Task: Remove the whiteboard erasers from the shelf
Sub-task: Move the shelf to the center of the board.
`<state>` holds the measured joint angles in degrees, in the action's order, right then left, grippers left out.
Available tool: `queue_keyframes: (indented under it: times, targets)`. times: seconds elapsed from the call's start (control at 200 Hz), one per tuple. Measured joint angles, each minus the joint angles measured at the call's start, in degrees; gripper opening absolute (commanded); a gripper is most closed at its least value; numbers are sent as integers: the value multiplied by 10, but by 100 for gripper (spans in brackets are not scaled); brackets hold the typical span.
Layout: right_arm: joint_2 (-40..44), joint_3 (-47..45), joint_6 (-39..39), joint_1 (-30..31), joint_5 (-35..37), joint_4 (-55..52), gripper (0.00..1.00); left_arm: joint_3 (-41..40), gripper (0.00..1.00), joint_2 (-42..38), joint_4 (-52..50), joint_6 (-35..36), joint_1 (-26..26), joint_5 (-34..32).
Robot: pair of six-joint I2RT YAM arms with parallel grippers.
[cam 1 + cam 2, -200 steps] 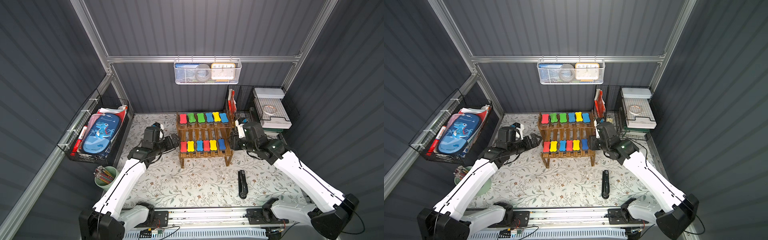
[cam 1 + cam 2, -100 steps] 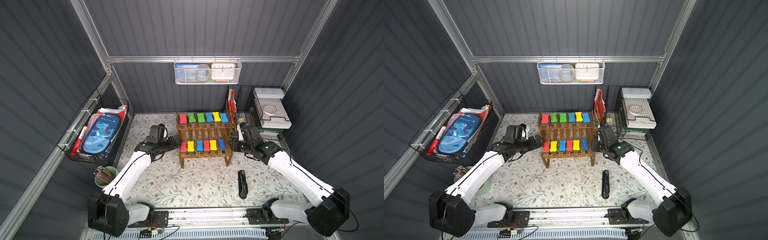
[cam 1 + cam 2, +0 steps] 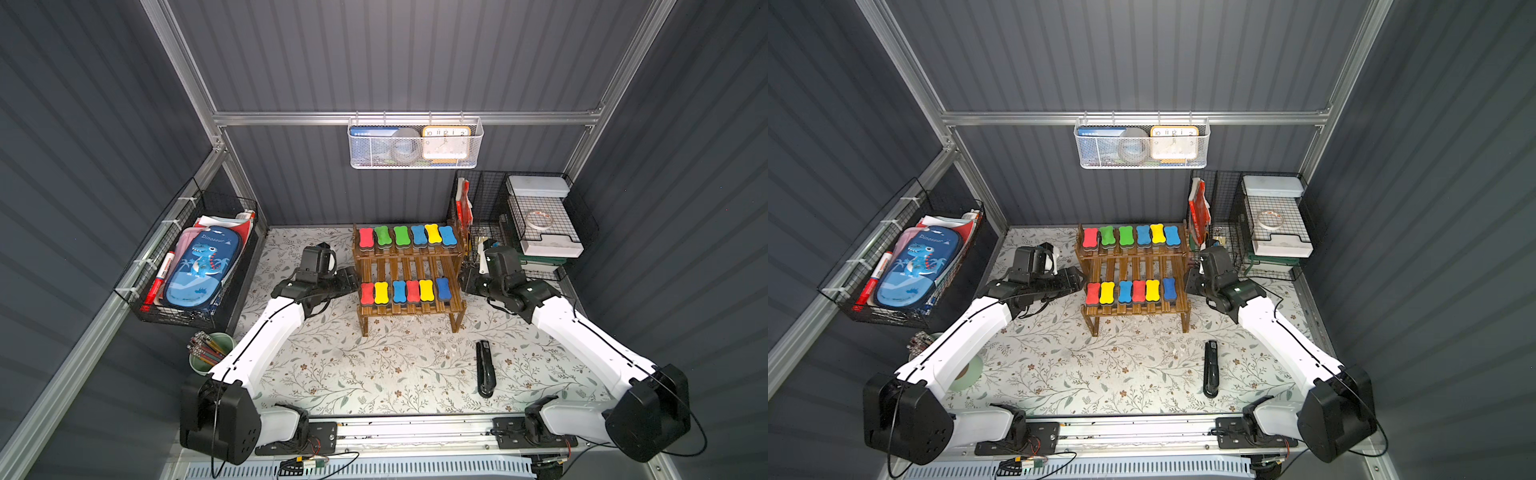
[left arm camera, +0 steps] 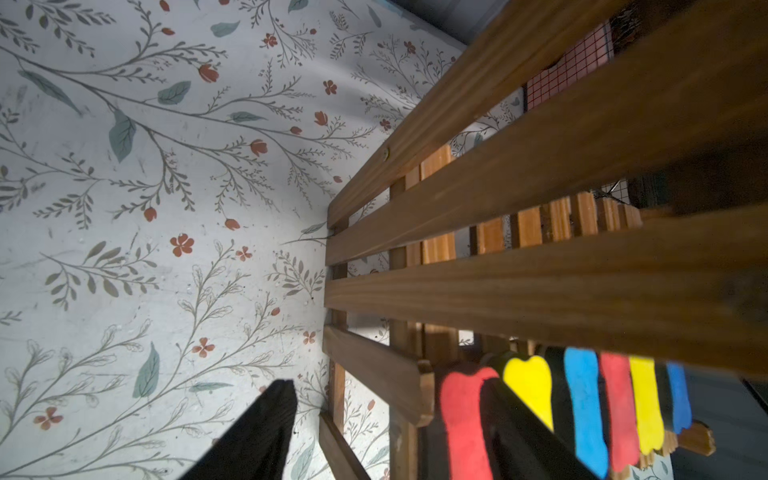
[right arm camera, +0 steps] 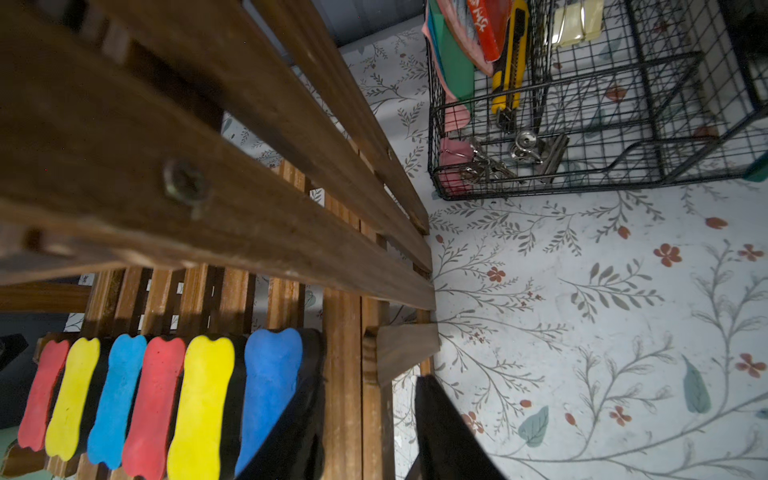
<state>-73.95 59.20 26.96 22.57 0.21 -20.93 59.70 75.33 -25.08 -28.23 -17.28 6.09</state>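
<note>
All 12 whiteboard erasers point(image 3: 412, 291) on shelf point(image 3: 409, 266). My L jaws: part-open, just left of red eraser point(image 4: 461, 424), lower tier, L end; long axis front-back, so closing astride it would squeeze its narrow width. My R jaws: beside blue eraser point(image 5: 270, 386), R end; state can't tell.

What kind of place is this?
Probably a mock desk corner in a robot test booth: grey ribbed wall panels, a black wire rack holding a blue dinosaur pencil case, and a brown wooden slat shelf of coloured foam erasers.
</note>
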Motion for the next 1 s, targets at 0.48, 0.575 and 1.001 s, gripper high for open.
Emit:
queue_keyframes:
  times: [0.48,0.575,1.001]
  targets:
    - [-33,-13,21,-7,-9,52,36,-17,64,3,14,-2,0,5]
    - [-42,-13,26,-7,-9,62,33,-17,62,8,16,-2,0,9]
    - [-64,-13,40,-7,-10,72,18,-17,62,13,21,-2,0,15]
